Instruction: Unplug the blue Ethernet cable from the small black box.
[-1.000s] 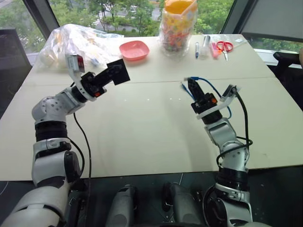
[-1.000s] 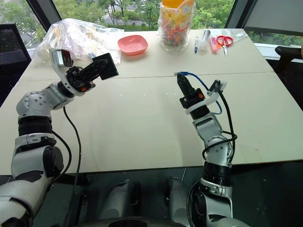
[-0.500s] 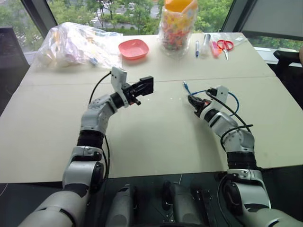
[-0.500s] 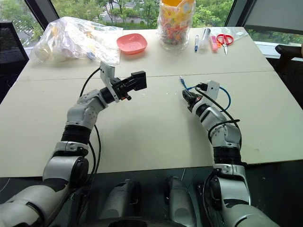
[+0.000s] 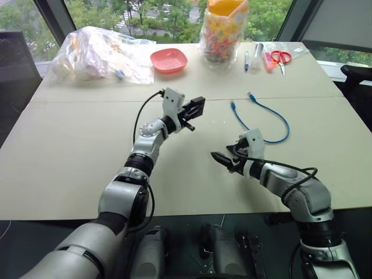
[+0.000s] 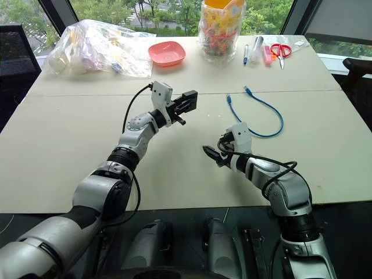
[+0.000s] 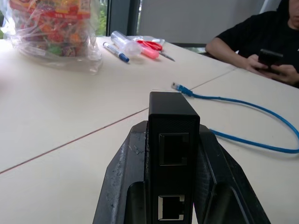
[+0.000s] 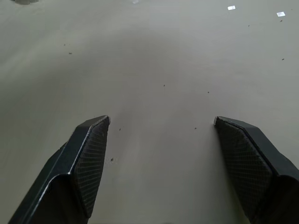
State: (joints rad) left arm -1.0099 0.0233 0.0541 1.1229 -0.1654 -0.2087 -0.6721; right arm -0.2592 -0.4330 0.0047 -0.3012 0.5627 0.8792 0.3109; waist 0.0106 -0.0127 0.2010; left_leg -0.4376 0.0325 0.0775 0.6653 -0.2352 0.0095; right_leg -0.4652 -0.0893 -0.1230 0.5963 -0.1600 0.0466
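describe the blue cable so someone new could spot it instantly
On the beige table, look past the right gripper, toward the jar of colourful sweets. The blue Ethernet cable lies there loose in an open U, both plugs free. It is the only light-blue cord; the others are black and run along the arms.

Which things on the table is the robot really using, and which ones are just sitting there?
Used for the job:
- small black box, clamped in the left gripper
- blue cable, lying loose on the table
- right gripper, open, holding nothing

Just lying about:
- pink dish
- candy jar
- clear plastic bag
- red scissors
- pens
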